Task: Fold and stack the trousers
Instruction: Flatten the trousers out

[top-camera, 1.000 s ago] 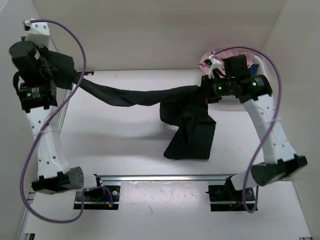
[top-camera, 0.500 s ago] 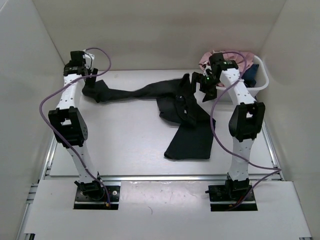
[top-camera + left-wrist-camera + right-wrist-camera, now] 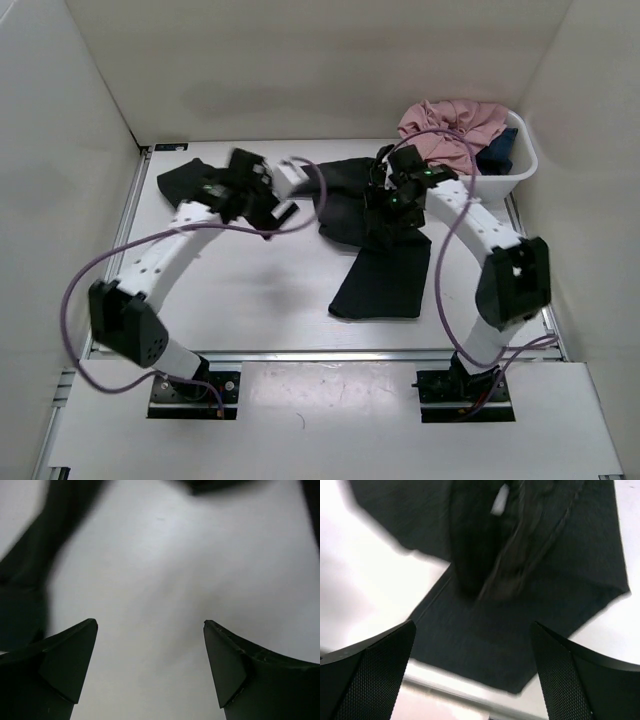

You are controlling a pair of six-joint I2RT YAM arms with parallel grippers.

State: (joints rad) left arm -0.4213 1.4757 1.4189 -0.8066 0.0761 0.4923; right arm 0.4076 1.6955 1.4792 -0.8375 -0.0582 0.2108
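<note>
A white tub (image 3: 528, 160) is seen at the upper right of the frame, set on the white bench (image 3: 250, 290). A pink garment (image 3: 455, 122) is heaped in it, and a small dark blue garment (image 3: 500, 152) is tucked toward its right side.

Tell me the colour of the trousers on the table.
The trousers are plain black, clearest in the top external view.

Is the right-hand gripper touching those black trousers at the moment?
Cannot tell. In the right wrist view the right gripper is open over the trousers, but the blur shows neither contact nor gap.
</note>
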